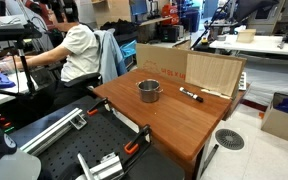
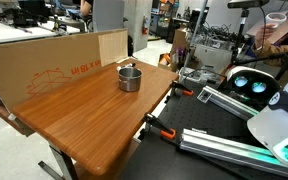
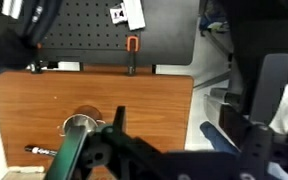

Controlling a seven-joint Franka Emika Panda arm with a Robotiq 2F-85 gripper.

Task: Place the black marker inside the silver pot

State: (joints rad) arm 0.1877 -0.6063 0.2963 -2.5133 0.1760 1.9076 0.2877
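Sharing the table (image 1: 169, 122) are one silver pot (image 1: 148, 91) and one black marker (image 1: 191, 96).

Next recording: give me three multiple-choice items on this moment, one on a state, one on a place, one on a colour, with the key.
1. How does the silver pot stand? A upright, mouth up; B on its side; C upside down.
2. Where does the black marker lie? A inside the pot; B on the floor; C on the table, apart from the pot.
3. What colour is the table top? A white; B brown wood; C green.
Key: A, its open mouth faces up; C, an exterior view shows it on the wood beside the pot; B, both exterior views show brown wood.
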